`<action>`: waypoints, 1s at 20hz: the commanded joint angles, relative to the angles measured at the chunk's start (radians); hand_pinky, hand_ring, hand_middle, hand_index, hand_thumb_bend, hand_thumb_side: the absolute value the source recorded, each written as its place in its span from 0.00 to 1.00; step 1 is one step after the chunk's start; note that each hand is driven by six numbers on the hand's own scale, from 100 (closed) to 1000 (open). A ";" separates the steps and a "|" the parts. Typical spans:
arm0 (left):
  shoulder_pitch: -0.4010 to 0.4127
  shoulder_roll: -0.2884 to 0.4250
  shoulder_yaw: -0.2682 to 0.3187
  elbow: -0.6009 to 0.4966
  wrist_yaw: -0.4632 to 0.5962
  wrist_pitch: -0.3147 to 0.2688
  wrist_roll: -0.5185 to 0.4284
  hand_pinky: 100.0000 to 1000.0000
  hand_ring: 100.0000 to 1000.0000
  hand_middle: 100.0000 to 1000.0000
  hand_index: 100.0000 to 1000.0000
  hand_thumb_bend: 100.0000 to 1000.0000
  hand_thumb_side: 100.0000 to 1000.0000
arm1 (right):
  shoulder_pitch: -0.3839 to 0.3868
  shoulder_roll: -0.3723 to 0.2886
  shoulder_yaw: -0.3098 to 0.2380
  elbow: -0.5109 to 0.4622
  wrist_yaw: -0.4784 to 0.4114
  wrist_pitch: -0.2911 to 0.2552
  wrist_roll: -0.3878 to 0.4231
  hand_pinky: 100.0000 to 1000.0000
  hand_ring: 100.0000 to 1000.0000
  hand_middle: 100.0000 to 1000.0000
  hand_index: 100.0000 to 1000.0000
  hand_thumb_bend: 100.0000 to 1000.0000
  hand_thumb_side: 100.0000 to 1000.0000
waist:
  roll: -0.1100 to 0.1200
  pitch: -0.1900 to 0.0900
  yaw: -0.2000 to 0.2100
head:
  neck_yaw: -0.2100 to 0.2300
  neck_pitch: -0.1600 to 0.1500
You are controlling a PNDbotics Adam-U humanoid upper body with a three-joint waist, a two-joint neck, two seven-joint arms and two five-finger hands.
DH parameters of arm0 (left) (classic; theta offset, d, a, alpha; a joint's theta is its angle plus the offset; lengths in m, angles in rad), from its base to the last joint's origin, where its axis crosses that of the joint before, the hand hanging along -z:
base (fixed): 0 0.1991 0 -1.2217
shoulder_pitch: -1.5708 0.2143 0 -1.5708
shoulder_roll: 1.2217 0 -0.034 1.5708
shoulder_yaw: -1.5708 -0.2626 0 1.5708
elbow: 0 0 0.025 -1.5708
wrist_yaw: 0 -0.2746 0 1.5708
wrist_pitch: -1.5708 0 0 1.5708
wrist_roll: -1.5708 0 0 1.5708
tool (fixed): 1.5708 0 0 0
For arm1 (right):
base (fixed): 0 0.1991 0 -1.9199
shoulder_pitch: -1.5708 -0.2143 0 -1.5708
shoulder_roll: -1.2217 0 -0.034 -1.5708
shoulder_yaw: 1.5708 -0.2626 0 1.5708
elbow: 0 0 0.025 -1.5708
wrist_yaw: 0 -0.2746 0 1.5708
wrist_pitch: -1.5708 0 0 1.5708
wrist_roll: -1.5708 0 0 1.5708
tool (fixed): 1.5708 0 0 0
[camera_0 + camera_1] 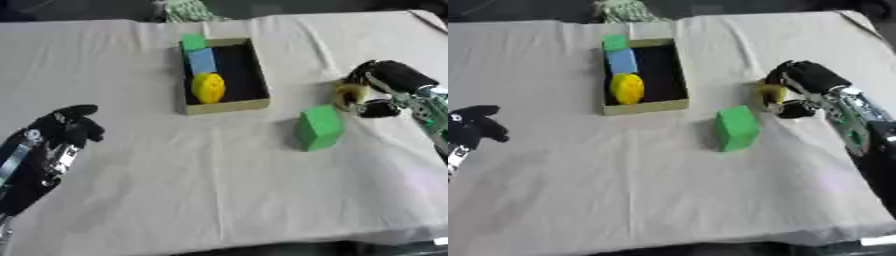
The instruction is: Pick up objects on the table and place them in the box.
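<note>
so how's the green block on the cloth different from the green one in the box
The green block on the cloth lies outside the box, near the right hand; the green block in the box sits at the far end, beside a blue block. The outside one looks larger. Both are green and blocky.

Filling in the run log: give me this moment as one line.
right hand: curled on yellow object | left hand: idle | green block: on table | box: holds three pieces
</note>
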 commanded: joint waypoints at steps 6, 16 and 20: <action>-0.005 0.007 0.004 -0.020 0.005 -0.001 -0.003 0.81 0.62 0.58 0.86 0.00 0.76 | -0.032 -0.098 -0.009 -0.202 -0.219 0.012 -0.006 0.63 0.49 0.08 0.26 0.00 0.02 | 0.000 -0.016 0.000 | -0.010 -0.011; -0.007 -0.003 -0.008 -0.020 0.015 0.002 -0.021 0.81 0.62 0.58 0.86 0.00 0.77 | -0.186 -0.068 0.035 -0.193 -0.290 -0.003 0.098 0.63 0.50 0.09 0.27 0.00 0.01 | 0.005 -0.025 0.026 | -0.046 -0.011; -0.021 -0.025 -0.020 -0.020 0.030 0.005 -0.034 0.81 0.62 0.57 0.86 0.00 0.77 | -0.253 0.005 0.067 -0.096 -0.243 -0.020 0.141 0.64 0.53 0.11 0.29 0.00 0.03 | 0.017 -0.028 0.071 | -0.099 -0.021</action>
